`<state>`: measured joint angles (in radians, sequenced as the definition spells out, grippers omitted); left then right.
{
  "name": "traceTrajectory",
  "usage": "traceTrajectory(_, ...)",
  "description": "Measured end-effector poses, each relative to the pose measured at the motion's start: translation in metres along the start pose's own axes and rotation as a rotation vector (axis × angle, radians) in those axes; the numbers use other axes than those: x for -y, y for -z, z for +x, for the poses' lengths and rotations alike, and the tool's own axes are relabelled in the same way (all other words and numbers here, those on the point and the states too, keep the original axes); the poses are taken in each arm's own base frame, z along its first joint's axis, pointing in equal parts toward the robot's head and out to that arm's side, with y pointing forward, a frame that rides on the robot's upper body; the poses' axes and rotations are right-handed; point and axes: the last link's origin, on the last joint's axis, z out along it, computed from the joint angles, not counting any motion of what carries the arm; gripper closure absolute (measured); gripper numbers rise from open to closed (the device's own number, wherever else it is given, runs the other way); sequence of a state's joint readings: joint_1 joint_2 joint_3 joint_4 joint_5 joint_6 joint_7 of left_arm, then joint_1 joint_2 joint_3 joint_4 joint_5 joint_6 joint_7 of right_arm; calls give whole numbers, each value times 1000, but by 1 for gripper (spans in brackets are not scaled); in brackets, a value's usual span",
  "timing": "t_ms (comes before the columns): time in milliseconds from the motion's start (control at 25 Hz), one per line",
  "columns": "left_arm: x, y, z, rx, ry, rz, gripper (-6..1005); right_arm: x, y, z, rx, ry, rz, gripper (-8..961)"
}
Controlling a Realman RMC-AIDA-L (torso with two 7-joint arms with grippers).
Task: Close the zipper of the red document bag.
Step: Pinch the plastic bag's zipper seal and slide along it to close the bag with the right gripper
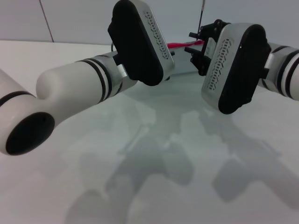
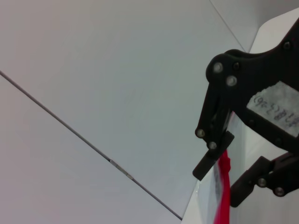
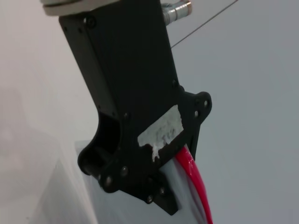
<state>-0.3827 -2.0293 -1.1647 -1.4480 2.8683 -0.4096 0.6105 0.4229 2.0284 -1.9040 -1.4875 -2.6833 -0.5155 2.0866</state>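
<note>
Above the white tabletop (image 1: 56, 60) hangs the red document bag (image 1: 154, 112), its zipper (image 1: 180, 45) at the far edge where the left gripper (image 3: 154, 182) is placed and the right gripper (image 2: 226, 161) is closing on it, so uneven pulling could bunch it.

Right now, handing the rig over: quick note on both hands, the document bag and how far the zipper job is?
Left hand: at the far edge of the red document bag, on the zipper; whether it is open or shut cannot be told.
Right hand: same far edge, fingers on either side of the red strip; a firm pinch is not confirmed.
Bag: lifted off the white table, red edge away from the robot, mostly hidden behind both arms.
Done: both hands brought to the zipper.
Left: how far it is zipped cannot be seen, so check the slider, then pull along the edge.
</note>
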Motion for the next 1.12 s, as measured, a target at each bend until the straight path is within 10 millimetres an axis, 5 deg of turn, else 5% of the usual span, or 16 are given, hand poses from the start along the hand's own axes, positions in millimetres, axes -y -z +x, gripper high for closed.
traceTrajectory(1120,2,0,1,-2,-1,5,939,0,2,-1,-4,20,9,883)
